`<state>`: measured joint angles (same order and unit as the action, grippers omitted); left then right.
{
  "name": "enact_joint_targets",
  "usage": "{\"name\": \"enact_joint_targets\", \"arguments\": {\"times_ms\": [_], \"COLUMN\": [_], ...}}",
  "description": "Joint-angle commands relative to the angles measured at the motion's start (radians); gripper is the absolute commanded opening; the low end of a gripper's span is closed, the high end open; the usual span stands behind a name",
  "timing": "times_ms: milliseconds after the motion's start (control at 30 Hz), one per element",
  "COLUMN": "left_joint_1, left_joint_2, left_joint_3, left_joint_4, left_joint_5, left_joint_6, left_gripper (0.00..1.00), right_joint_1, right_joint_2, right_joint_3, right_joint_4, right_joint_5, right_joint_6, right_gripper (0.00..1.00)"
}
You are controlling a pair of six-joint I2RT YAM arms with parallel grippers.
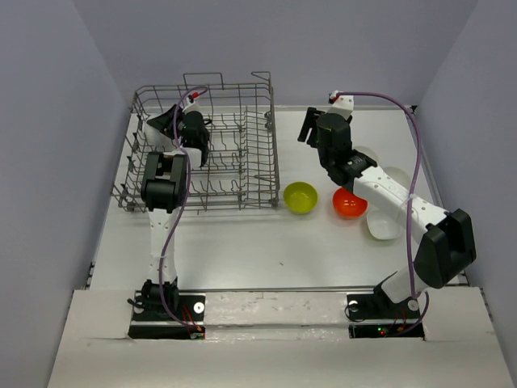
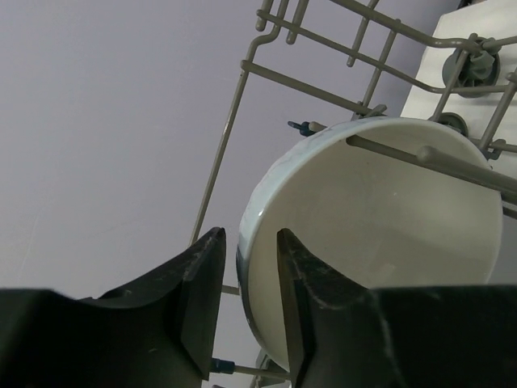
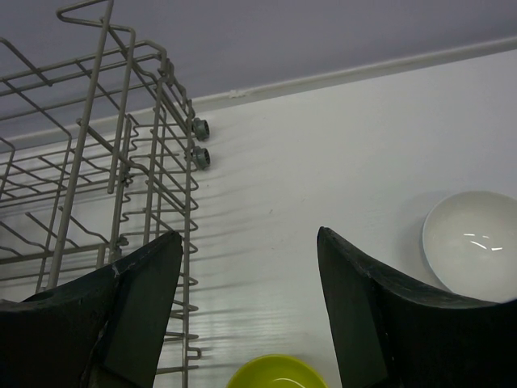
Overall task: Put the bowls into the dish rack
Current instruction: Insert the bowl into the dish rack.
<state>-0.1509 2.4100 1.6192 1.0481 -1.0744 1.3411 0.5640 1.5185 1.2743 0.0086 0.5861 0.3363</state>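
Observation:
The grey wire dish rack (image 1: 272, 153) stands at the back left. A white bowl (image 2: 380, 234) rests on edge among its tines. My left gripper (image 2: 250, 234) straddles the bowl's rim, one finger inside the bowl and one outside. A gap shows between the outer finger and the rim, so the jaws are open. From above, the left gripper (image 1: 167, 121) is inside the rack's far left end. My right gripper (image 1: 308, 126) hangs open and empty beside the rack's right side (image 3: 187, 242). A yellow-green bowl (image 1: 300, 197) and a red bowl (image 1: 350, 203) sit on the table.
A white bowl (image 1: 386, 223) lies partly under the right forearm. Another white bowl (image 3: 472, 246) sits on the table to the right of the right gripper (image 3: 248, 234). The yellow-green bowl (image 3: 275, 373) shows at the bottom edge. Walls close in on three sides.

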Motion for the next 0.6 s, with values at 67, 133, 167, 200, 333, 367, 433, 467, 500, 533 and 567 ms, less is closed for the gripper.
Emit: {"name": "enact_joint_targets", "arguments": {"times_ms": [67,133,167,200,333,367,433,467,500,533,567], "left_joint_1": [-0.013,-0.013,-0.013,-0.013,-0.013,-0.013,-0.013,-0.015,-0.015,-0.015,-0.015], "left_joint_2": [-0.029,-0.032,-0.038,-0.043,-0.069,-0.075,-0.084,-0.091,-0.095,-0.098,-0.1], "left_joint_3": [0.047,0.051,0.054,0.056,0.065,0.065,0.07,0.076,0.079,0.08,0.08], "left_joint_4": [0.029,0.029,0.029,0.026,0.012,0.003,-0.031,-0.039,-0.054,-0.062,-0.068], "left_joint_5": [-0.019,-0.027,-0.027,-0.03,-0.035,-0.03,-0.03,-0.032,-0.032,-0.032,-0.032], "left_joint_6": [-0.046,-0.034,-0.034,-0.034,-0.051,-0.06,-0.077,-0.088,-0.091,-0.094,-0.103], "left_gripper": [0.48,0.49,0.51,0.53,0.6,0.63,0.66,0.71,0.73,0.75,0.78], "right_joint_1": [0.004,0.004,0.004,0.004,0.004,0.004,0.004,0.004,0.004,0.004,0.004], "right_joint_2": [-0.037,-0.037,-0.037,-0.038,-0.038,-0.038,-0.038,-0.038,-0.037,-0.037,-0.037], "right_joint_3": [-0.003,-0.001,-0.001,-0.001,0.002,0.002,0.003,0.003,0.005,0.005,0.005], "right_joint_4": [0.057,0.057,0.057,0.056,0.057,0.056,0.057,0.057,0.056,0.056,0.056], "right_joint_5": [0.003,0.003,0.003,0.003,0.001,0.0,-0.002,-0.003,-0.005,-0.006,-0.008], "right_joint_6": [0.006,0.006,0.007,0.007,0.006,0.006,0.007,0.007,0.007,0.007,0.007], "right_gripper": [0.73,0.73,0.73,0.73,0.74,0.73,0.73,0.74,0.74,0.73,0.74]}}
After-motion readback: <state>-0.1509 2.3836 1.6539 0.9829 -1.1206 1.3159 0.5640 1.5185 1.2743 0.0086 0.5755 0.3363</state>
